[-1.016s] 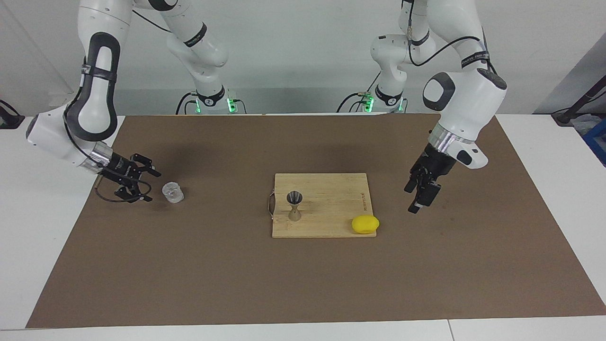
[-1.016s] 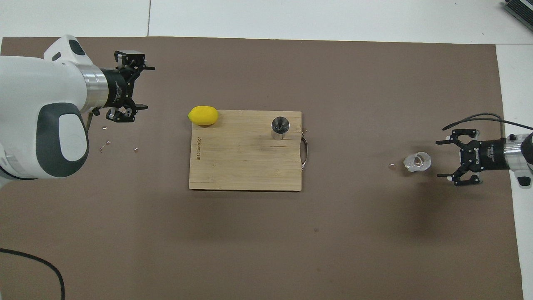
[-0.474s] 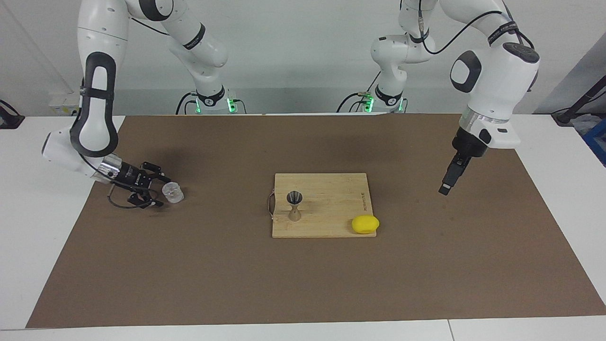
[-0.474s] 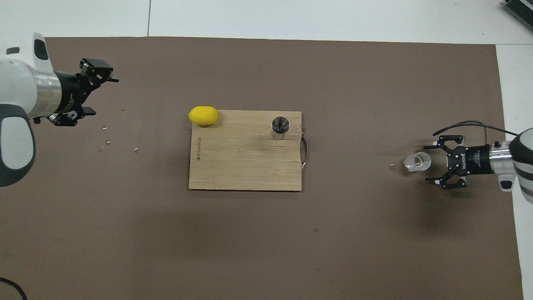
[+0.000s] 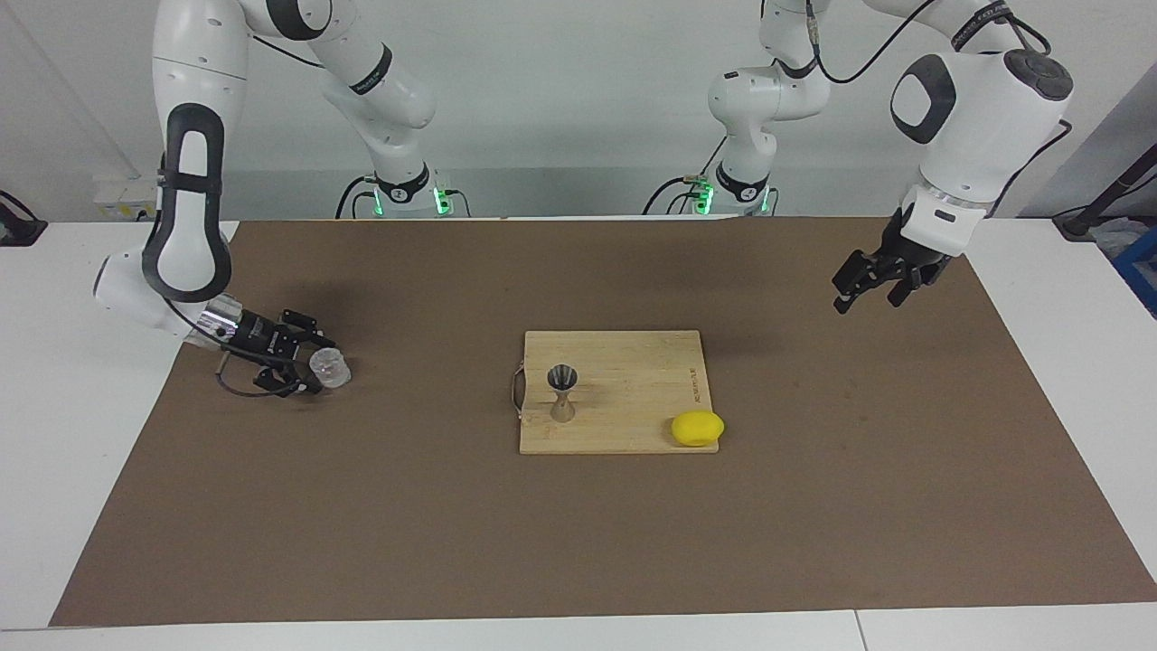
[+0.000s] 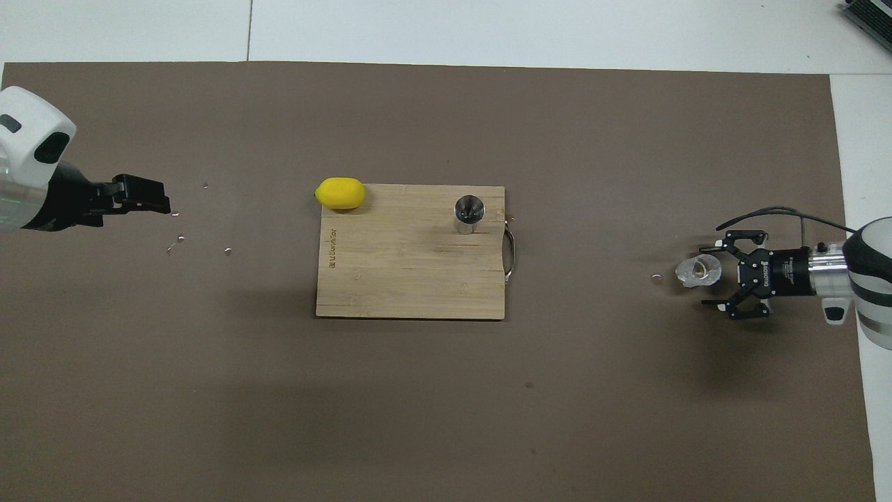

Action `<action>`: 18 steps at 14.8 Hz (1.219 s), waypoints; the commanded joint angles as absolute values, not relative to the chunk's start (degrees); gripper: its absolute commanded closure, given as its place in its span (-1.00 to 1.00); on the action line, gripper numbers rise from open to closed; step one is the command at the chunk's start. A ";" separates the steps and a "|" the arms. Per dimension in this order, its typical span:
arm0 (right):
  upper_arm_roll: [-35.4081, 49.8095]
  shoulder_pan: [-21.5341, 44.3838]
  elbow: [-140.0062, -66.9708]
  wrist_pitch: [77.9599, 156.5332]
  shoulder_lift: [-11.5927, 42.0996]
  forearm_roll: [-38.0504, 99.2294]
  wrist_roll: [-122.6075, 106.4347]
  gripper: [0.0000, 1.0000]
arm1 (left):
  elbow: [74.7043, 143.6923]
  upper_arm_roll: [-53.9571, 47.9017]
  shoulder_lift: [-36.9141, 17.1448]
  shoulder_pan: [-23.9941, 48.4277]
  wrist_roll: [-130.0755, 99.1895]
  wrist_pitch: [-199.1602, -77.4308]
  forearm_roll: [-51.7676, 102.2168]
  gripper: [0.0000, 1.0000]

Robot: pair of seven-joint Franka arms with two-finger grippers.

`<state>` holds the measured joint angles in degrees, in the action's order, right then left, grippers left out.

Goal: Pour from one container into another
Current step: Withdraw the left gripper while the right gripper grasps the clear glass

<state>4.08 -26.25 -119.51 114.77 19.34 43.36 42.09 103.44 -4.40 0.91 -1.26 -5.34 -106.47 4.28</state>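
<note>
Open mat [image 5: 434, 506] btwn glass cup [image 5: 329, 368] & board [image 5: 624, 398]; only jigger [image 5: 562, 394], lemon [image 5: 697, 429] on board.

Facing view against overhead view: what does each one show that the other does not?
Only the facing view shows the arm bases and the hourglass profile of the jigger. Only the overhead view shows droplets on the mat and the jigger's inside. Both show the cutting board, the lemon, the glass cup at the open right end effector, and the open left end effector over the mat.
</note>
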 commanded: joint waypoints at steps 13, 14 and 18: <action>4.48 -23.91 -120.76 117.95 18.54 46.93 40.08 -0.37 | 89.56 -6.94 1.67 -3.34 -0.18 -84.81 0.79 -1.00; 4.48 -23.91 -120.67 117.86 18.54 46.93 40.25 -0.10 | 89.65 -7.03 1.67 -3.34 -0.35 -85.16 0.97 -1.00; 4.57 -23.82 -119.80 117.60 17.76 46.93 41.74 0.75 | 89.30 -7.03 1.67 -2.64 -0.70 -85.34 2.10 -1.00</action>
<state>4.26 -23.61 -119.62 117.02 19.13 44.96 42.06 89.82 -6.75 1.37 -2.27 -1.21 -85.75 1.47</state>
